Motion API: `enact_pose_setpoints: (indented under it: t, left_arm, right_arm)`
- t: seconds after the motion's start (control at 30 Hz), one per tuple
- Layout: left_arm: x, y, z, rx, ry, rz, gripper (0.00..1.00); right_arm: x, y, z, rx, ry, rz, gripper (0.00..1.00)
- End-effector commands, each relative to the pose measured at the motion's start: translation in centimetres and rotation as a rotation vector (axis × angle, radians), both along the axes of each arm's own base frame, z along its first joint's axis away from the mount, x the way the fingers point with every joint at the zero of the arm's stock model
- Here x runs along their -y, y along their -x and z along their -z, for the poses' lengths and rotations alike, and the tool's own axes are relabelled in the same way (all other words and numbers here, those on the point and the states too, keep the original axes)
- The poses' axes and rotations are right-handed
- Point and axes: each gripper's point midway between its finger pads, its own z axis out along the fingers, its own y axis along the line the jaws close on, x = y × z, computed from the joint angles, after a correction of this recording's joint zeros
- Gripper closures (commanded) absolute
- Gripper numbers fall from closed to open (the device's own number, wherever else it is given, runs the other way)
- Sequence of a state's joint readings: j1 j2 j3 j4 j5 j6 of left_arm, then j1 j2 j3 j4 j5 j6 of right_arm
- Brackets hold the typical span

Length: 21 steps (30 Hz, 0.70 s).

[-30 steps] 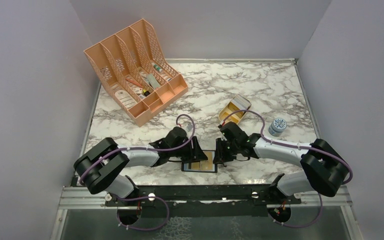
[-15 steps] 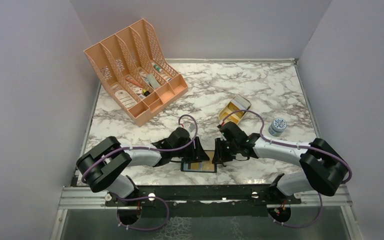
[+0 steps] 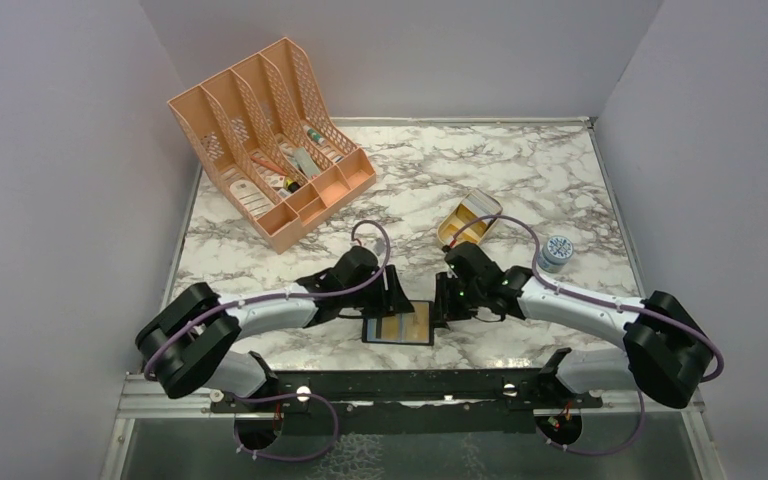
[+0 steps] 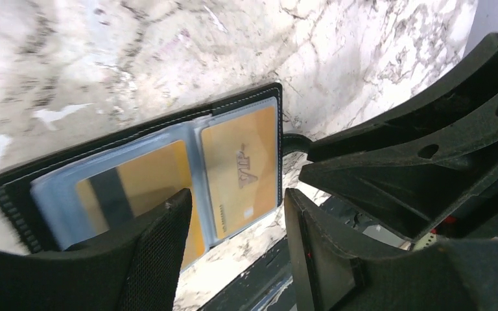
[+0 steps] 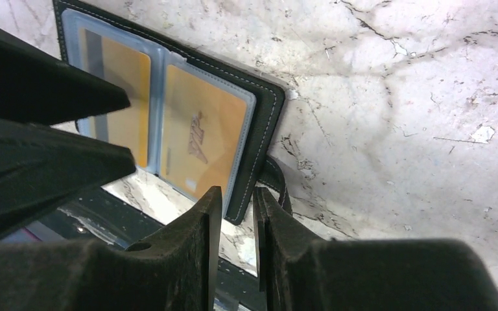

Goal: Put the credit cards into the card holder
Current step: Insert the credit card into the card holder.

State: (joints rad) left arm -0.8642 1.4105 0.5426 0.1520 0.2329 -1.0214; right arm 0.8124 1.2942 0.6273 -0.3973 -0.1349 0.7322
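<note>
Left claw (image 4: 237,197) of mine is hovering low over the counter (image 3: 520,170), its jaws standing well apart and gripping nothing. Through the gap I am looking at the card holder (image 4: 269,97), which is lying open and face up at the near edge of the counter, between my two claws. Its clear sleeves are showing two tan-orange credit cards side by side: the VIP card (image 4: 240,172) on the side nearer my right claw, and the striped card (image 4: 146,184), with a dark band across it, beside it.

My right claw (image 5: 233,194) is hanging at the holder's opposite edge, jaws only narrowly apart. The holder's black corner and some marble are showing in the slit, and nothing is visibly pinched; whether the tips are touching the leather I cannot tell. The snap tab (image 5: 273,178) is sticking out just beside that claw.

Farther back, a gold tin (image 3: 468,220) is sitting open behind my right wrist, and a small round blue-grey container (image 3: 557,252) is standing to its right. A peach desk organiser (image 3: 270,140) is standing at the far left corner.
</note>
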Motion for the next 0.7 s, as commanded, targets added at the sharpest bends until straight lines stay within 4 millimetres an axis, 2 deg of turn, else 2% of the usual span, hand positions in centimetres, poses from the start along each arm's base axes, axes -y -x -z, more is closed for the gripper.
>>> enact_pose_setpoints:
  t: [0.0, 0.17, 0.27, 0.43, 0.67]
  left_arm:
    - [-2.7, -1.5, -1.0, 0.043, -0.066, -0.058, 0.43]
    - [-5.8, -2.4, -1.9, 0.063, -0.091, -0.115, 0.4]
    - [-7.0, -2.6, -2.3, 0.066, -0.078, -0.14, 0.36]
    - [-7.2, -2.0, -2.2, 0.044, -0.014, -0.134, 0.35]
    - [-6.4, -1.6, -2.1, 0.02, 0.09, -0.114, 0.35]
  right_arm:
    - [-0.9, -0.5, -1.6, 0.022, -0.041, 0.019, 0.75]
    - [-2.7, -0.4, -2.6, 0.013, -0.099, 0.003, 0.75]
    - [-3.6, -0.3, -3.0, 0.012, -0.123, 0.003, 0.75]
    - [-5.0, -0.5, -3.0, 0.004, -0.169, 0.003, 0.75]
    - [-8.2, -0.2, -2.6, -0.023, -0.189, -0.045, 0.76]
